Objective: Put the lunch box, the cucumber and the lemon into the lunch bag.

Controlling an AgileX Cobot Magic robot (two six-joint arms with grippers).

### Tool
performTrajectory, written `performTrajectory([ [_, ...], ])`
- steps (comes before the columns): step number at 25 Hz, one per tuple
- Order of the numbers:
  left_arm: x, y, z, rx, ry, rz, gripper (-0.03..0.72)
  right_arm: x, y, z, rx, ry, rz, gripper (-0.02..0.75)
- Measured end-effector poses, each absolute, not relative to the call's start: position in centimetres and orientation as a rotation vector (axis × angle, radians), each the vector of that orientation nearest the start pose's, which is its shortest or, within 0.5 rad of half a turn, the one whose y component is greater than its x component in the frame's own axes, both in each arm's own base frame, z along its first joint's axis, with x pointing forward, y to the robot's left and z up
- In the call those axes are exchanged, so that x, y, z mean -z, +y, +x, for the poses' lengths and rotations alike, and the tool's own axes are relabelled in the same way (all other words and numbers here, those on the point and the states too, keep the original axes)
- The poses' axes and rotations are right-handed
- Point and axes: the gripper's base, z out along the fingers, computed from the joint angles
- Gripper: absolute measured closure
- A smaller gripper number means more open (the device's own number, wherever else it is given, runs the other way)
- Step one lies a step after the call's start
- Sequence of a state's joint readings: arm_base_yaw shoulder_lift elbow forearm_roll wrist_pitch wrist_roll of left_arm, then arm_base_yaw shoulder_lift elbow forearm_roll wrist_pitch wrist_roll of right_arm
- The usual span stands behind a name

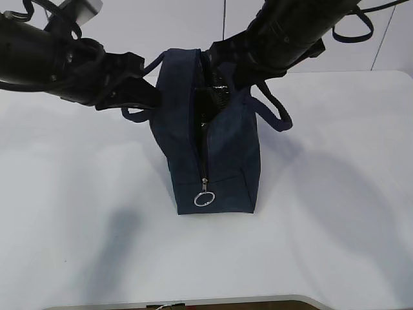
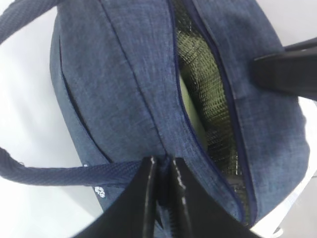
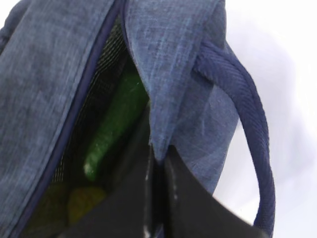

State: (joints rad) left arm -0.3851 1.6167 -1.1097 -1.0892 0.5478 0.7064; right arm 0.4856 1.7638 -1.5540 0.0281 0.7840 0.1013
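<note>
At frame bottom, both the left gripper (image 2: 163, 191) and right gripper (image 3: 157, 173) clamp the lunch bag's (image 1: 216, 148) fabric edges.

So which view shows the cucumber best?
The right wrist view: the cucumber lies plainly inside the open bag. The left wrist view shows only a pale green sliver I can't identify; the exterior view shows just dark lining.

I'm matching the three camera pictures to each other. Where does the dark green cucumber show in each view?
Exterior view: not visible; only the dark opening of the boxy navy fabric lunch bag shows.
Left wrist view: not clearly visible; only a pale green surface inside the opening.
Right wrist view: the smooth dark green cucumber lies inside, left of centre.
Shared landmark: the bag's zipper opening.
</note>
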Motion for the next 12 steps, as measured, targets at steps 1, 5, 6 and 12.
performTrajectory([
  [1, -26.9, -17.1, 31.0, 0.909, 2.311, 0.350, 0.678, -31.1, 18.9, 35.3, -0.286, 2.446, -0.458, 0.727],
  [5, -26.9, -17.2, 30.8, 0.906, 2.306, 0.398, 0.678, -30.4, 18.9, 35.5, -0.295, 2.414, -0.450, 0.727],
  [6, -26.9, -17.2, 30.8, 0.902, 2.303, 0.403, 0.678, -30.2, 18.9, 35.5, -0.297, 2.405, -0.448, 0.727],
  [12, -27.0, -16.9, 31.3, 0.846, 2.273, 0.377, 0.678, -28.7, 18.9, 35.5, -0.309, 2.377, -0.436, 0.728],
])
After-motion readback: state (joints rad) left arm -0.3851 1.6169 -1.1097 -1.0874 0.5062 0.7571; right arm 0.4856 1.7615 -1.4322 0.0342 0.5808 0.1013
